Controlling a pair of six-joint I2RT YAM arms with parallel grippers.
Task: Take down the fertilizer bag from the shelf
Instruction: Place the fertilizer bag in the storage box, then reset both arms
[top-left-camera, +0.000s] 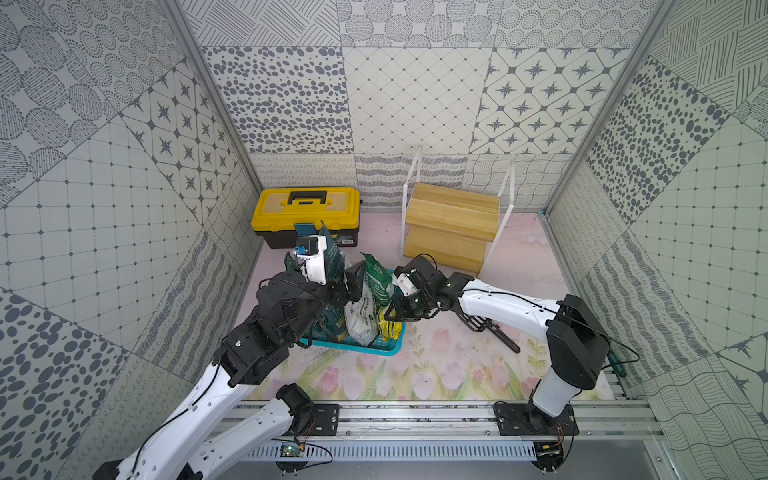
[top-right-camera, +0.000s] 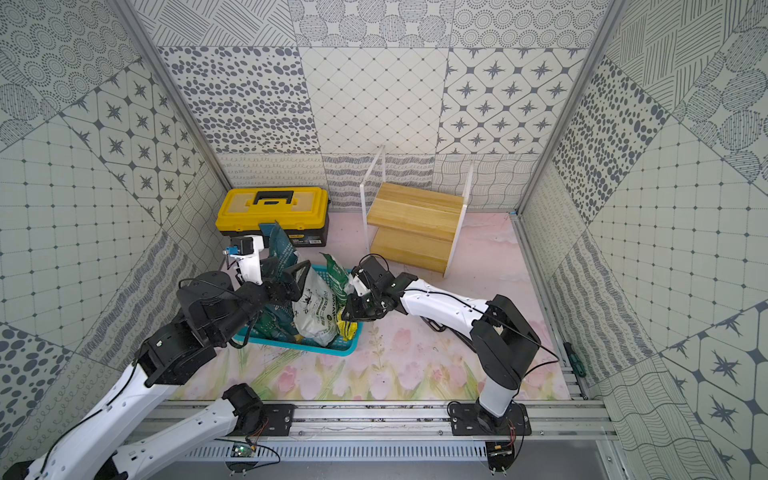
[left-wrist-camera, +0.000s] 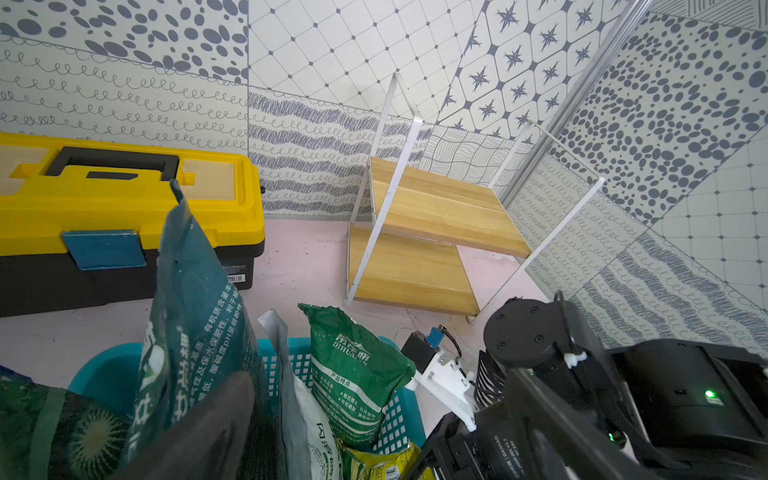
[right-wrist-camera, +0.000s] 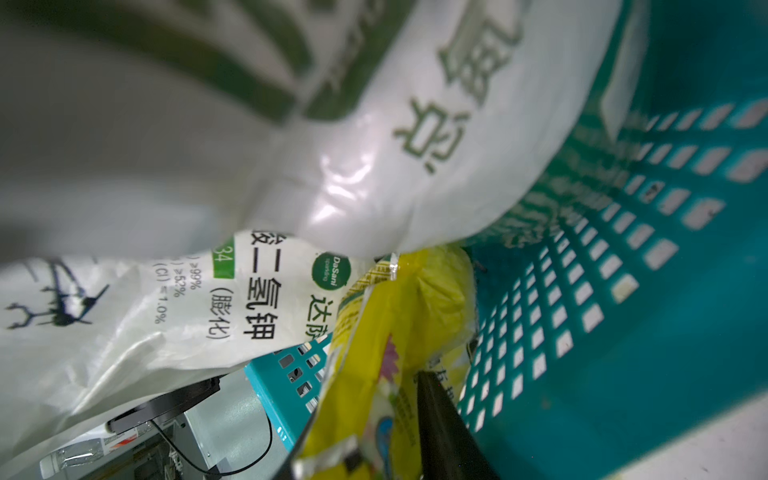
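Both top views show the light wooden shelf (top-left-camera: 453, 220) bare; our open left jaws perhaps steady the dark green bag (left-wrist-camera: 195, 291), and whether our right jaws grip the yellow plastic bag (right-wrist-camera: 386, 353) we cannot tell.

Counted: 5 fertilizer bags told apart: dark green bag, dark teal bag (top-left-camera: 332, 253), white bag (top-left-camera: 361, 322), green bag (top-left-camera: 376, 276), yellow bag (top-left-camera: 392, 330), clustered around left pincer (top-left-camera: 347, 286) and right pincer (top-left-camera: 394, 312). 1 basket (top-left-camera: 357, 351), below both. 1 shelf (top-left-camera: 453, 208) of two boards, beyond right pincer. 1 toolbox (top-left-camera: 305, 208), beyond left pincer.

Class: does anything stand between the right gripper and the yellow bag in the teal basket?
Nothing visible does. The right gripper is at the yellow bag, its fingers either side of its top; the white bag stands beside, not between.
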